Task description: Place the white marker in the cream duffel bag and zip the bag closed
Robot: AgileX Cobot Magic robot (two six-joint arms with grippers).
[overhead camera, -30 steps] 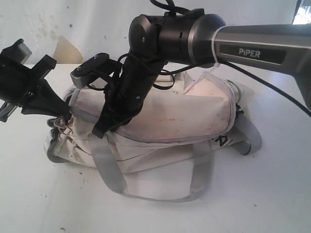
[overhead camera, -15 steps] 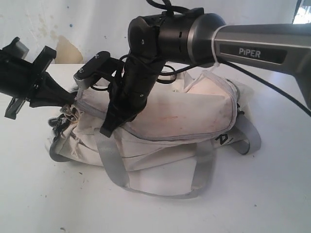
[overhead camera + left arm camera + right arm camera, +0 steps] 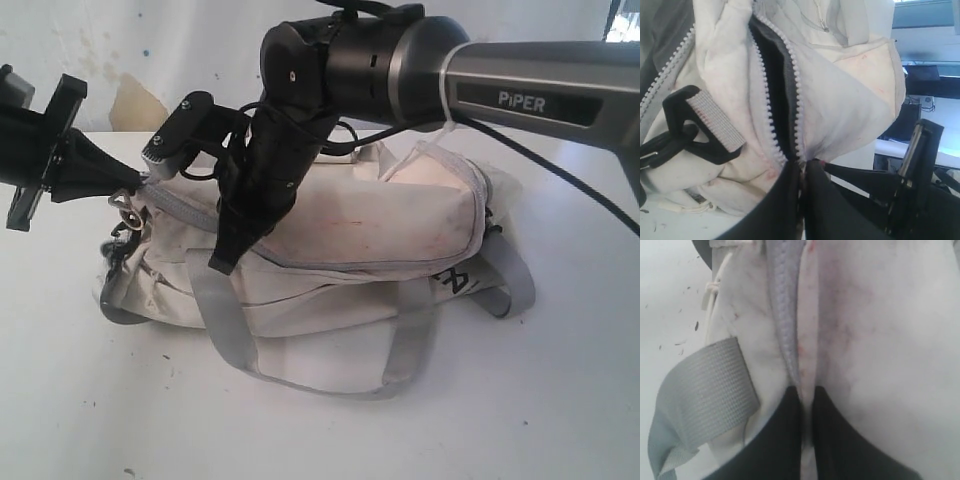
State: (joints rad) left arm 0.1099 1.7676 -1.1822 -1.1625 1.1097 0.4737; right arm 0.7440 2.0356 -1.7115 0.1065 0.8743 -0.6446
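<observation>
The cream duffel bag [image 3: 380, 230] lies on its side on the white table [image 3: 90, 420]. My left gripper [image 3: 138, 180] is shut on the bag's left end. In the left wrist view the left gripper [image 3: 801, 167] pinches just where the zip teeth [image 3: 795, 100] meet, and beyond it the zip stands parted over a dark opening. My right gripper [image 3: 222, 262] points down and is shut on a fold of bag fabric [image 3: 807, 375] beside the grey zipper trim [image 3: 782, 300]. The white marker is out of view.
Grey webbing handles [image 3: 225, 330] loop out over the table in front of the bag. A black clip on grey webbing [image 3: 680, 135] hangs at the bag's left end. The right arm [image 3: 520, 95] crosses above the bag. A stained wall [image 3: 150, 50] stands behind.
My left gripper has moved up and to the left, drawing the bag's left end with it. The right gripper has risen slightly with its fold, and the bag has shifted.
</observation>
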